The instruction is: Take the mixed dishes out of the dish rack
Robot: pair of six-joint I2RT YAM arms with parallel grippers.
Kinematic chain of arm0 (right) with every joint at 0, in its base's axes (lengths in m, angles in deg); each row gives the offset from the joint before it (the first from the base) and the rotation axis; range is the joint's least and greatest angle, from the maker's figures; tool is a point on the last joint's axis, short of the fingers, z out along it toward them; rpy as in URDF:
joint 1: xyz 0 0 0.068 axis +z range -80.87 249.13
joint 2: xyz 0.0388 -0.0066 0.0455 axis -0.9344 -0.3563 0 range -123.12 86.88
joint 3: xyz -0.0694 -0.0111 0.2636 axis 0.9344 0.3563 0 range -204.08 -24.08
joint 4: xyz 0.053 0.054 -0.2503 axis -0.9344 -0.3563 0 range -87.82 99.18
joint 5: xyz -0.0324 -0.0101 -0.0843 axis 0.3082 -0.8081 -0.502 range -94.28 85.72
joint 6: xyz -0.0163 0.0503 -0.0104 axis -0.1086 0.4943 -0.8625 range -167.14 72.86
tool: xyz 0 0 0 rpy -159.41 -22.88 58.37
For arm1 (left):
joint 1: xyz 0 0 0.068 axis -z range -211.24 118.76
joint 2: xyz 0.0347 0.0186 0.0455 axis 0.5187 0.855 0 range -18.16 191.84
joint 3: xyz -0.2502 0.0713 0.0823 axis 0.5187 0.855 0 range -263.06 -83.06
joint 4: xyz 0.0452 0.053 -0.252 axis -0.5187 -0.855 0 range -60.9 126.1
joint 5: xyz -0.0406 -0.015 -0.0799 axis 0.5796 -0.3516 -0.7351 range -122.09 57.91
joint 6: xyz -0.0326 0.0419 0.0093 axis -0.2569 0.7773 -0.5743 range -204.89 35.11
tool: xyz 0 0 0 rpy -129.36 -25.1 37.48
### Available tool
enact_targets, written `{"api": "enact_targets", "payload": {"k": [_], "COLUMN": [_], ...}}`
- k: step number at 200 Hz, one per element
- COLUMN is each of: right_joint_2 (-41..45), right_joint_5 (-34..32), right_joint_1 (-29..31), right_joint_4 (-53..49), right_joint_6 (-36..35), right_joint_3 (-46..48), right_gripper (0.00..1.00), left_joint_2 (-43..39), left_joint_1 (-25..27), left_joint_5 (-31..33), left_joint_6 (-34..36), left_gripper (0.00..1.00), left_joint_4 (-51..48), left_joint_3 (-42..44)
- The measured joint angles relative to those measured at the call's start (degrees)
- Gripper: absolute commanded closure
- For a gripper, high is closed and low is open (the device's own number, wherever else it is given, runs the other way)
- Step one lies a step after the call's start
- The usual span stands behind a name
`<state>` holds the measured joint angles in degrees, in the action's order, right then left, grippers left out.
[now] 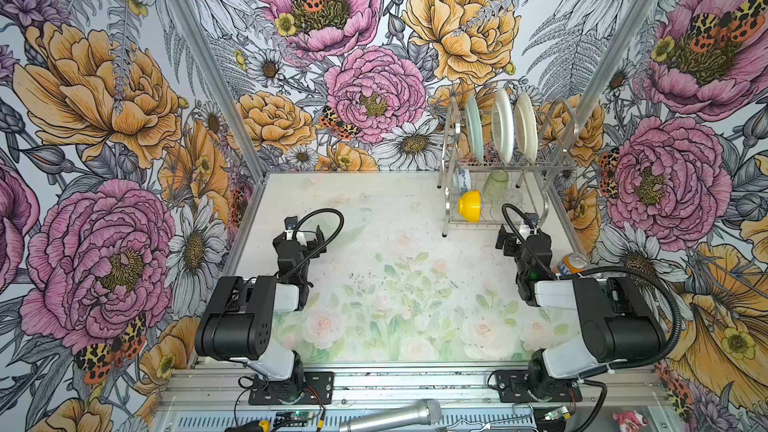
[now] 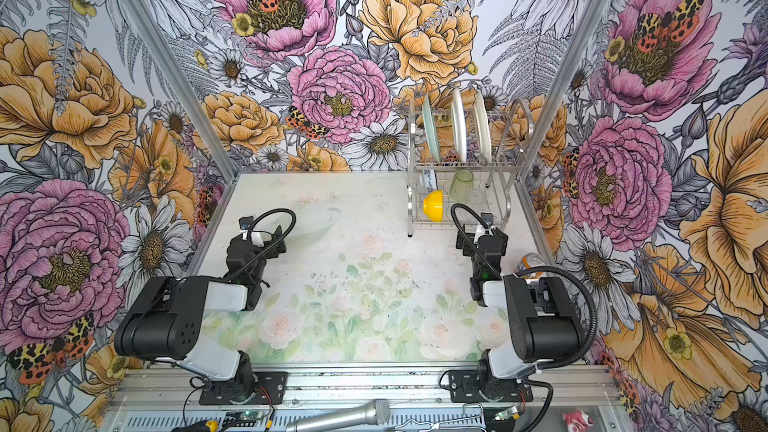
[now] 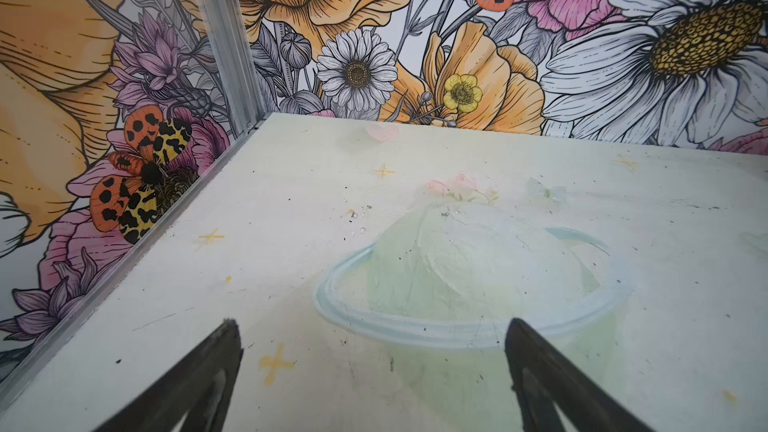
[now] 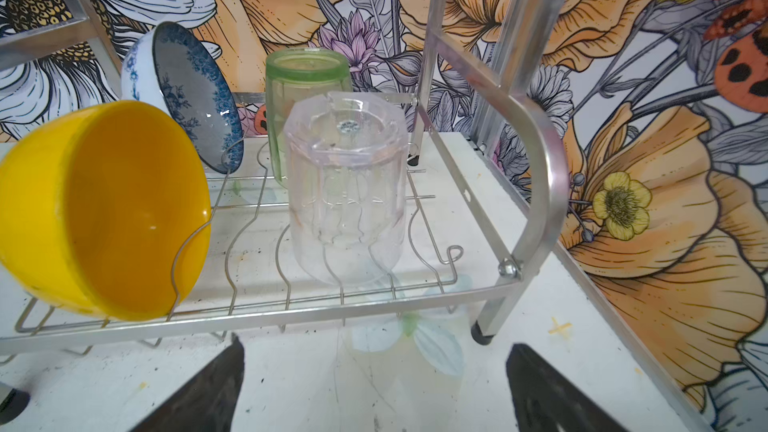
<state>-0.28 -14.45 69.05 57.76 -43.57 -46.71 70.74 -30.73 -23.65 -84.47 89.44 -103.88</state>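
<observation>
since no dish lies on the table (image 1: 374, 209) yet, the unloading seems to be at its very first pick. the dish rack (image 1: 478, 223) stands at about one o'clock on the table in both top views. on its upper shelf, on edge, are a pale green plate (image 1: 473, 126), a white plate (image 1: 502, 126) and a cream plate (image 1: 525, 126). the lower shelf holds a yellow bowl (image 4: 104, 209) and a blue-and-white bowl (image 4: 195, 97), both tipped on their sides, plus a green tumbler (image 4: 307, 89) and a clear glass (image 4: 345, 201), both mouth down. the bowl in yellow lies at nine o'clock of the glass.

the right claw (image 4: 376, 347) hovers low at about two o'clock, just short of the shelf's front rail, wide open, empty and facing the glass. the likely next move is a level reach over that rail, closing on the glass wall, then a lift clear of the wires and the upper shelf. a soda can (image 1: 573, 263) at three o'clock sits near that arm's elbow.

the left claw (image 3: 372, 324), also spread and empty, hangs over bare table at ten o'clock. both arms are folded, elbows back, wrists pitched forward and down.
</observation>
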Motion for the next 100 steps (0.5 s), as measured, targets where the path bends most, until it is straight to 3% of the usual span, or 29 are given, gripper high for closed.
{"api": "enact_targets", "payload": {"k": [100], "right_joint_2": [0.00], "right_joint_5": [0.42], "right_joint_1": [-0.02], "right_joint_4": [-0.02], "right_joint_6": [0.11], "right_joint_3": [0.00], "right_gripper": [0.00], "left_joint_2": [0.00], "left_joint_1": [-0.48], "left_joint_5": [-0.74], "left_joint_6": [-0.02], "left_gripper": [0.01], "left_joint_4": [0.00], "left_joint_3": [0.00]}}
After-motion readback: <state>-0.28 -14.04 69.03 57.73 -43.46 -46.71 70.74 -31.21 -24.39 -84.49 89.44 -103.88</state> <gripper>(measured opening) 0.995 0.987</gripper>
